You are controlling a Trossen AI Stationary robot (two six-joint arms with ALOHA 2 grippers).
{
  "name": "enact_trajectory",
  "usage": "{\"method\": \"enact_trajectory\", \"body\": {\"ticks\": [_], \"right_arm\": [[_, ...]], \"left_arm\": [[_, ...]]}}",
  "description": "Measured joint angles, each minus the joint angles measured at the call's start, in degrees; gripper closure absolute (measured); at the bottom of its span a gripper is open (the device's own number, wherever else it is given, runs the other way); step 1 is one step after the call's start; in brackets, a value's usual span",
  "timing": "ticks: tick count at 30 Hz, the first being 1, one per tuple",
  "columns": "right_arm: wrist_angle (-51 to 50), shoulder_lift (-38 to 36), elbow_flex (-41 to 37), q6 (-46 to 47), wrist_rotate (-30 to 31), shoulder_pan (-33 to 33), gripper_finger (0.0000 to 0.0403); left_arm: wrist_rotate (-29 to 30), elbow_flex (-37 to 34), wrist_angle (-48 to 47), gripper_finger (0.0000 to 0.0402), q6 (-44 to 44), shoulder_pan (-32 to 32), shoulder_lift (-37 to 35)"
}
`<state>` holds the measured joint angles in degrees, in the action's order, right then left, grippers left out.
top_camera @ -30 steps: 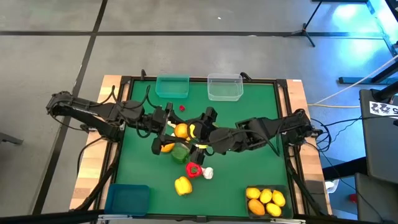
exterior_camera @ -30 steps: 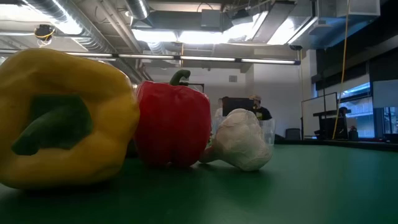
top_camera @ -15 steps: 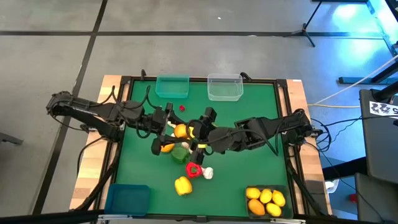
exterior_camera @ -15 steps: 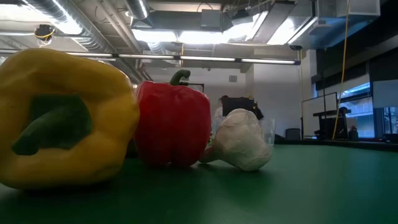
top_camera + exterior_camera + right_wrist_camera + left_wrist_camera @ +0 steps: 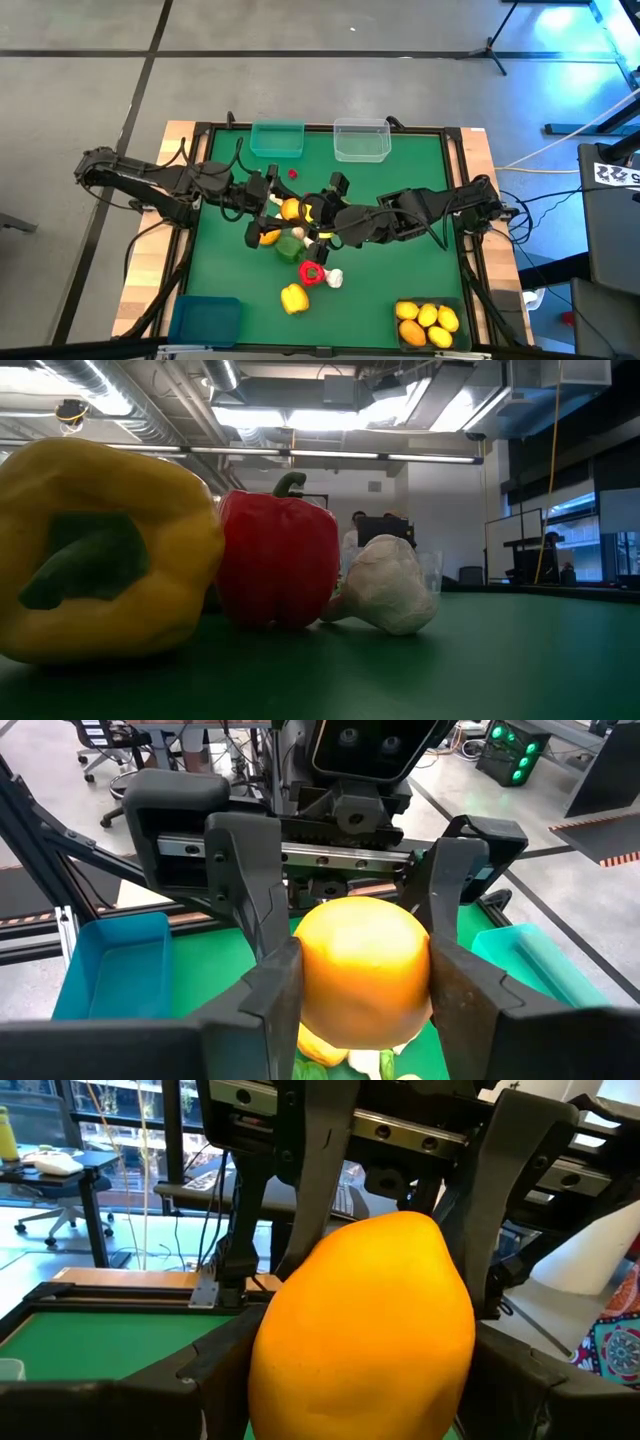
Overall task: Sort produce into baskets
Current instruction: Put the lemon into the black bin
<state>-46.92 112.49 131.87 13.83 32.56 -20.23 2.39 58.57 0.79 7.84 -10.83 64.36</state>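
Note:
An orange citrus [image 5: 291, 210] hangs in the air above the middle of the green table, with both grippers shut on it. My left gripper [image 5: 280, 207] comes at it from the table's left and my right gripper [image 5: 305, 213] from the right. The citrus fills the left wrist view [image 5: 365, 1320] and sits between both pairs of fingers in the right wrist view [image 5: 362, 970]. Below it, another citrus [image 5: 268, 237] and a green pepper [image 5: 290, 246] lie on the table. Nearer the front lie a red pepper [image 5: 311, 271], a garlic bulb [image 5: 333, 279] and a yellow pepper [image 5: 294, 297]. My left gripper pinches the citrus by two opposite sides [image 5: 275, 1350] between its two fingers. It comes level from the table's left. The fruit is lifted clear of the table. My right gripper has its two fingers [image 5: 275, 990] against the same two sides [image 5: 310, 970], at the end facing it. It comes from the table's right, slanting slightly down.
A teal basket [image 5: 277, 139] and a clear basket [image 5: 361, 140] stand at the far edge. A small red piece [image 5: 293, 173] lies near them. At the near edge stand a blue basket [image 5: 205, 320] and a dark basket [image 5: 405, 300] holding several citrus. Free room lies right of centre.
My right gripper's fingers have drawn in onto the orange citrus that my left gripper holds. Both arms and the fruit have stayed in place.

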Motion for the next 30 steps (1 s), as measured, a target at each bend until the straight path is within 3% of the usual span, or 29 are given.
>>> {"method": "enact_trajectory", "body": {"ticks": [7,15,21,30], "right_arm": [[0.02,0.00,-0.02,-0.02,-0.01,0.00,0.0239],[-0.44,0.00,-0.09,0.04,-0.24,0.02,0.0239],[-1.28,0.00,-0.09,0.48,-0.35,0.00,0.0239],[-19.57,-0.02,-0.09,17.73,-2.15,-5.69,0.0239]], "left_arm": [[-0.44,0.00,-0.12,0.0131,-0.61,0.00,0.00],[-1.04,0.09,-2.39,0.0074,-1.89,0.00,-0.09],[-1.29,0.09,-8.20,0.0065,-1.92,-0.11,-1.01],[-1.25,0.09,-20.29,0.0068,-0.40,-0.11,-6.22]]}}
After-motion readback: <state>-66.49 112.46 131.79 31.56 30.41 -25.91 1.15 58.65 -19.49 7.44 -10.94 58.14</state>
